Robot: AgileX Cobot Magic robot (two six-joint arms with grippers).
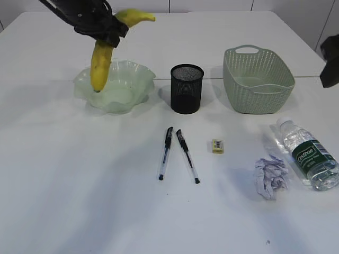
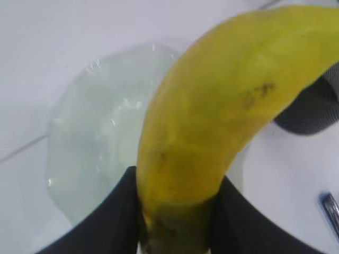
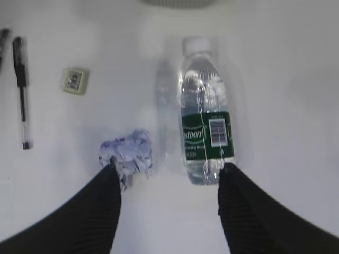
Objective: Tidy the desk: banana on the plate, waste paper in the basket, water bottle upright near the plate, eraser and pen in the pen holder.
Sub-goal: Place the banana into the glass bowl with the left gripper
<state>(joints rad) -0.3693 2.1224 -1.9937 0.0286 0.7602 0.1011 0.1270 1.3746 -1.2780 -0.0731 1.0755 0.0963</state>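
While left jaws grip one banana (image 1: 101, 62), right jaws wide, two pens (image 1: 165, 153), one eraser (image 1: 217, 146).

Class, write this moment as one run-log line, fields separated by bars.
left gripper: holds banana over plate | right gripper: open above water bottle, lying down | pens, eraser, paper: still on desk
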